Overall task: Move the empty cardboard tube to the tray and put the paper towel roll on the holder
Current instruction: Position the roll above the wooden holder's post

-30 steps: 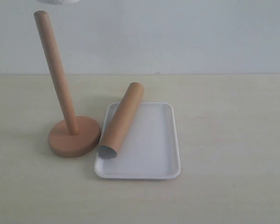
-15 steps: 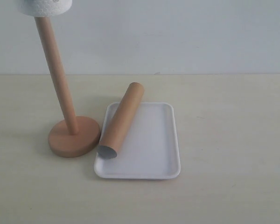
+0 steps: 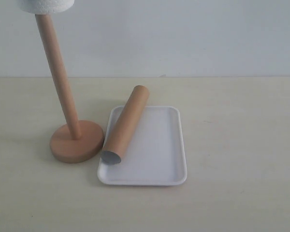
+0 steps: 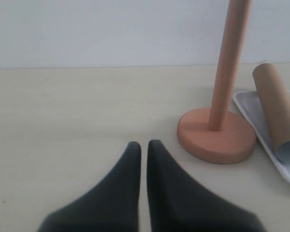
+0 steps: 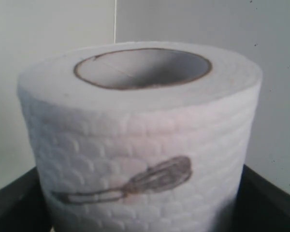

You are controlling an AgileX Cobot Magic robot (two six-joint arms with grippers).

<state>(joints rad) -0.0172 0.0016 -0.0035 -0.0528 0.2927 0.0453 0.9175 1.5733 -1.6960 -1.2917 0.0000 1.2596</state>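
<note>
The right gripper (image 5: 141,220) grips the roll (image 5: 140,135). Its dark fingers (image 5: 12,205) press on either side of the roll, which stands upright with the open core on top and a whisk drawing on its side. In the exterior view only the roll's lower edge (image 3: 44,5) shows, at the far left, directly above the holder (image 3: 76,142). The top of the post is hidden behind that edge, so I cannot tell whether it has entered the core.

The tube (image 3: 125,123) lies slantwise along the left side of the tray (image 3: 159,154). Its near end rests over the tray's left rim, just beside the holder's base, and its far end reaches past the far rim.

The left gripper (image 4: 141,145) is low over the table (image 4: 63,111), left of the holder (image 4: 217,137) and apart from it. Its jaws are closed to a thin slit and hold nothing. The tube (image 4: 275,108) and tray (image 4: 258,118) lie beyond the holder, to the right.
</note>
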